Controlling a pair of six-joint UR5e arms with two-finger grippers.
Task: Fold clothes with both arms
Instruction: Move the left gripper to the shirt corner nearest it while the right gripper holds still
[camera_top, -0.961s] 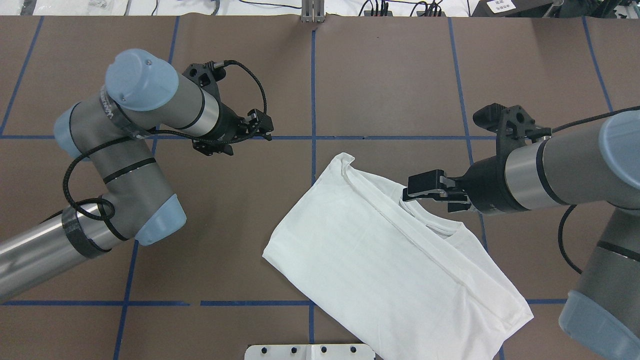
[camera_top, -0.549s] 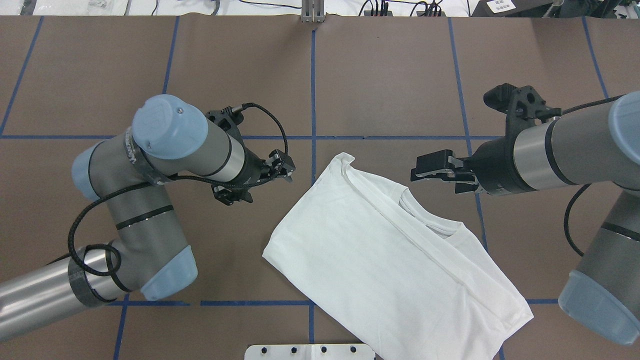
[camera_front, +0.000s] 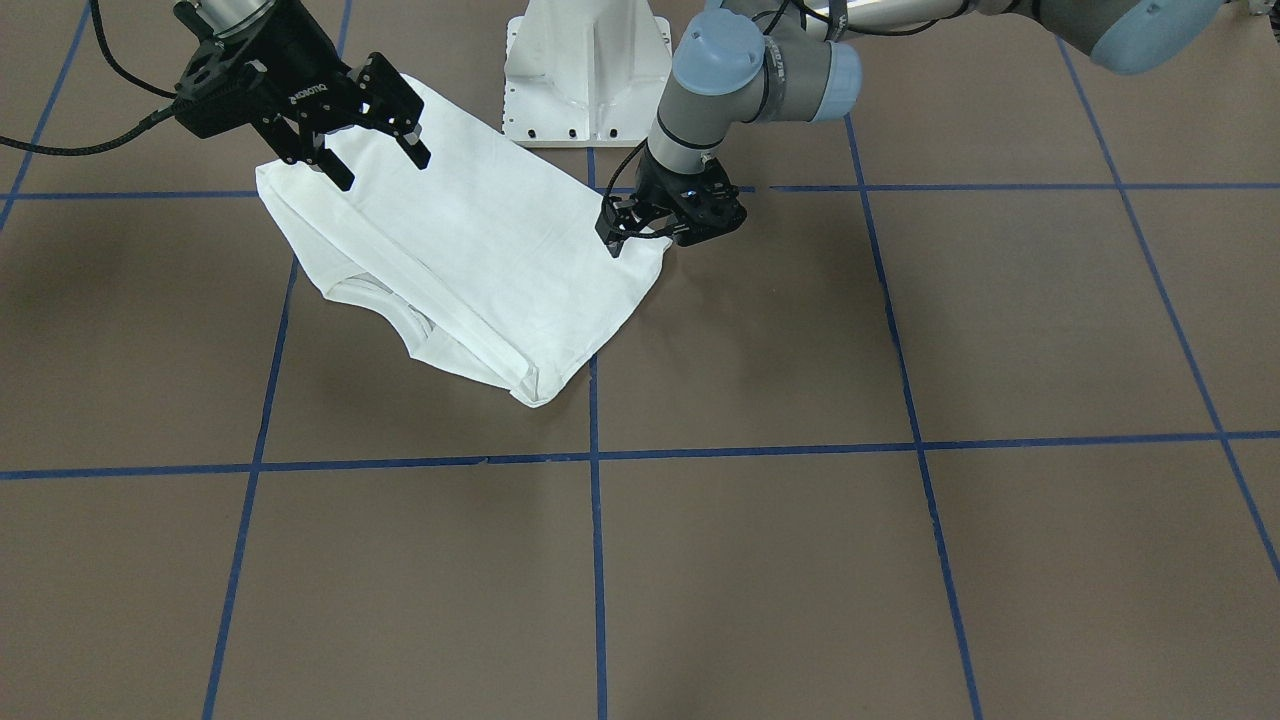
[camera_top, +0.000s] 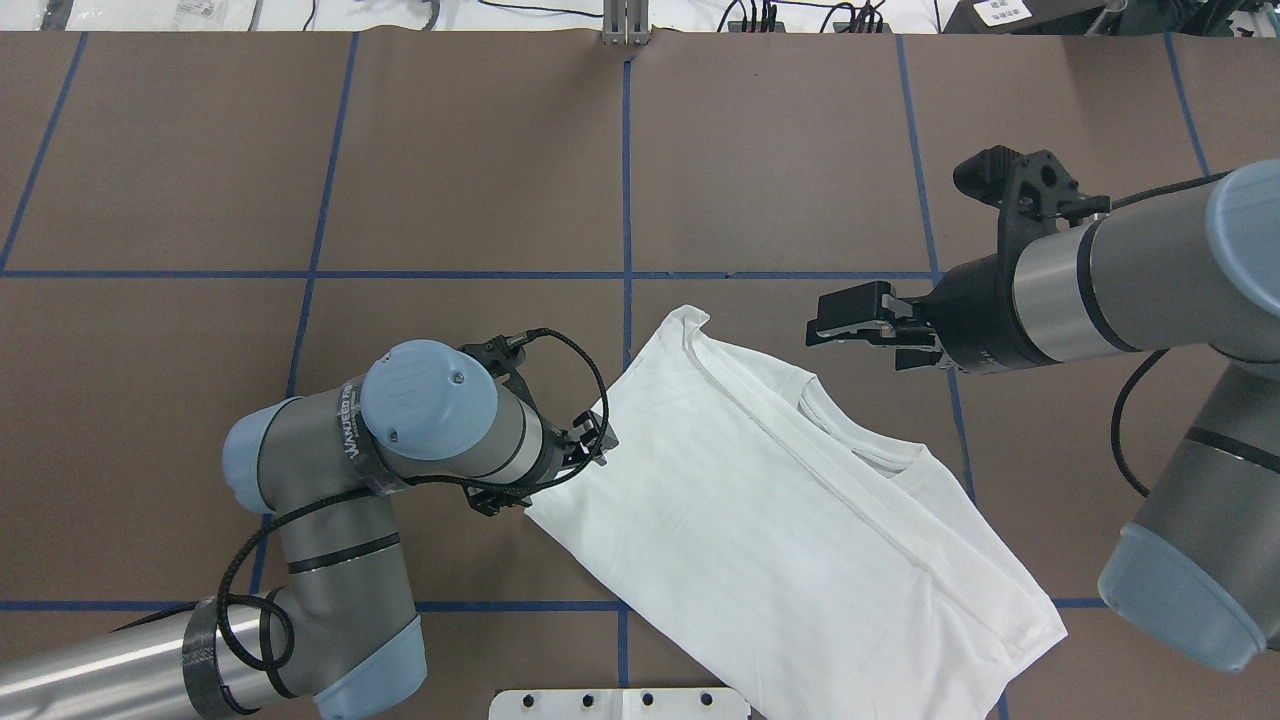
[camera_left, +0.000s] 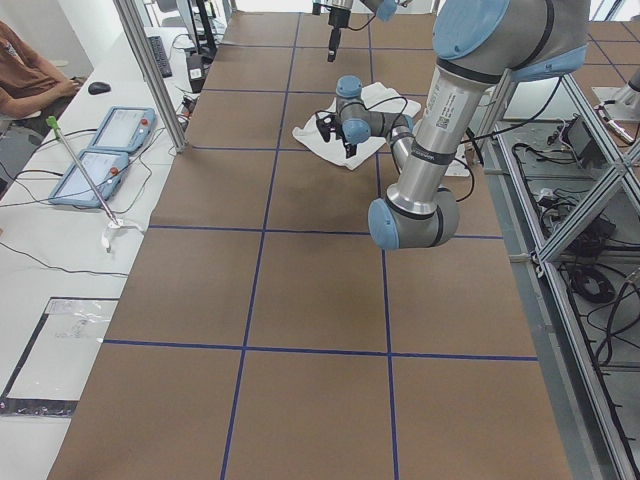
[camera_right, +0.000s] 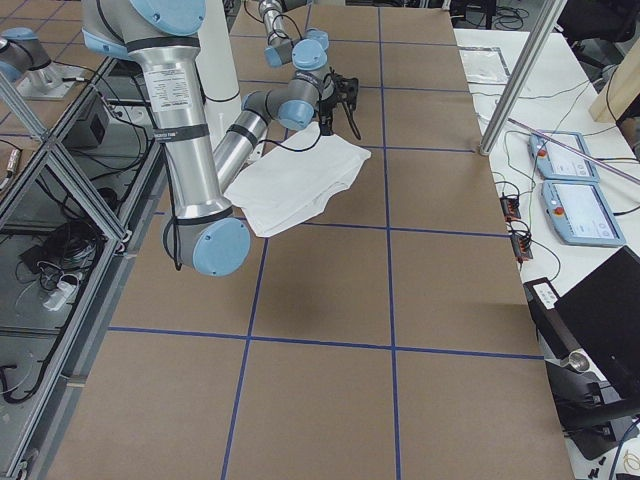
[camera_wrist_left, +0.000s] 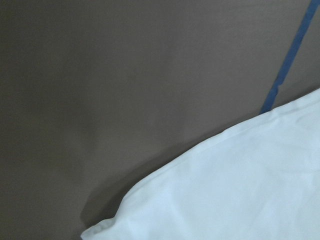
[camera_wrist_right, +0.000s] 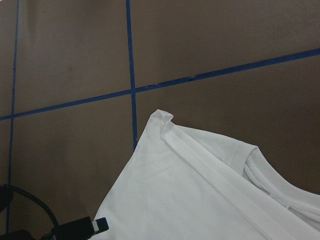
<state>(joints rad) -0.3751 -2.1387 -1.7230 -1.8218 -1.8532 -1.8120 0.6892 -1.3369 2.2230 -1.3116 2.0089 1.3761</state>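
A brown desk (camera_top: 450, 150) ruled into squares by blue tape (camera_top: 627, 180) carries one white shirt (camera_top: 760, 520), partly folded into a long slab. Its long axis runs on a slant. One corner lies a little beyond the left pincer (camera_top: 592, 445), away from the robot, and the opposite corner lies well behind the right pincer (camera_top: 848, 322), toward the robot. The left pincer sits low at the shirt's edge, touching or just off the cloth, and the whole shirt spreads from it toward the right pincer. Its wrist view shows only a hem and bare desk, no fingers, so I cannot tell whether it is spread or pressed together. The right pincer hangs raised with fingers spread, holding nothing; the collar (camera_top: 870, 450) lies below it and back toward the robot. The left pincer is nearer the cloth, so I judge the next grasp falls to it, at that edge. Count: one shirt, two pincers, one white base (camera_front: 585, 70).
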